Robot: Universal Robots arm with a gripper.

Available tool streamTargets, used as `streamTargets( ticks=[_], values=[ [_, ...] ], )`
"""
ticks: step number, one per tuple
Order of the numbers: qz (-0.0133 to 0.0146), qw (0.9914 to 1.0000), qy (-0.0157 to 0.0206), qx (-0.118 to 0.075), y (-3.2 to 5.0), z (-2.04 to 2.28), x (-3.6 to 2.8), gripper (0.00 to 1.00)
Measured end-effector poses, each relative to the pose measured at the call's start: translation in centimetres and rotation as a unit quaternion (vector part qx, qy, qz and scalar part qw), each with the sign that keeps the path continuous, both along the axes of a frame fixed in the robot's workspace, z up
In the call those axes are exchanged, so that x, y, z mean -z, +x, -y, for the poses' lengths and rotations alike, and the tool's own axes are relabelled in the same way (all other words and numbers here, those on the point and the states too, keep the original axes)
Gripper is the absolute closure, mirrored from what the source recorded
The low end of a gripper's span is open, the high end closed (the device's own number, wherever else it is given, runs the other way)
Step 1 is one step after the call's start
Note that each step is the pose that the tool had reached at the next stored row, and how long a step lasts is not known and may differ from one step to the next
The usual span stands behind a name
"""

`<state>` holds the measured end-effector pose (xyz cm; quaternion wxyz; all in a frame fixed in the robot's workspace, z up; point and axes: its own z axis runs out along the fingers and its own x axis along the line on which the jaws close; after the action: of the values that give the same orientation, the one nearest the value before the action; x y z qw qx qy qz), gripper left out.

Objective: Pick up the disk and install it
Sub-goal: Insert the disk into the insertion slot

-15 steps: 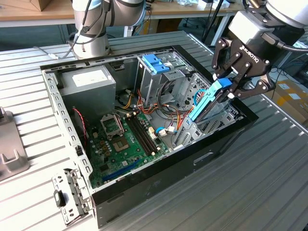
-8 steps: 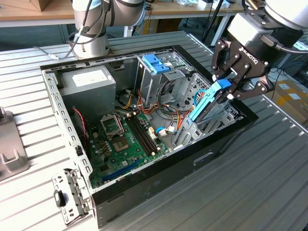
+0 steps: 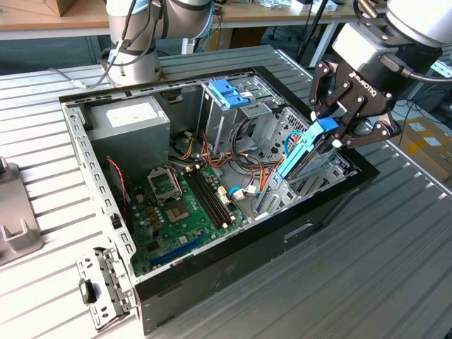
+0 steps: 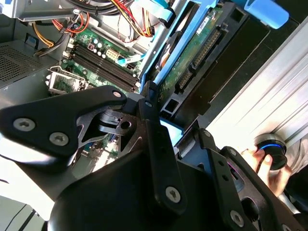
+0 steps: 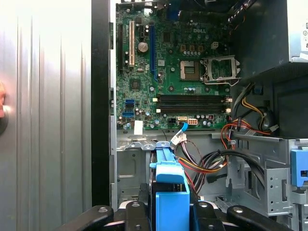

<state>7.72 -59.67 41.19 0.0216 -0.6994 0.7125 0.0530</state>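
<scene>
Exterior view: my claw (image 3: 333,134) clamped on the disk (image 3: 305,154), held tilted over the corner of the open computer case (image 3: 226,268) at the exterior view's right. Second wrist view: disk (image 4: 192,62), green underside showing, near the motherboard (image 4: 96,57). First wrist view: blue end of the disk (image 5: 171,192) between my fingers (image 5: 201,214).

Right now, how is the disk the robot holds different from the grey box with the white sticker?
The disk has blue rails; the grey box is grey with a white sticker. The disk is smaller than the grey box. The disk hangs tilted in the gripper, at the edge of the case on the exterior view's right; the grey box sits flat in a case corner. Both are rectangular.
</scene>
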Motion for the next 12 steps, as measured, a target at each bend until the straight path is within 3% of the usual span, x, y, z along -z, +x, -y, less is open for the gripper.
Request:
streamTargets(
  ticks=[8, 10, 12],
  values=[
    [0.0000, 1.00000, -0.0001, 0.000, 0.00, 0.00, 0.02, 0.63],
    [0.0000, 1.00000, 0.0000, 0.000, 0.00, 0.00, 0.03, 0.55],
    [0.0000, 1.00000, 0.0000, 0.000, 0.00, 0.00, 0.04, 0.55]
  ],
)
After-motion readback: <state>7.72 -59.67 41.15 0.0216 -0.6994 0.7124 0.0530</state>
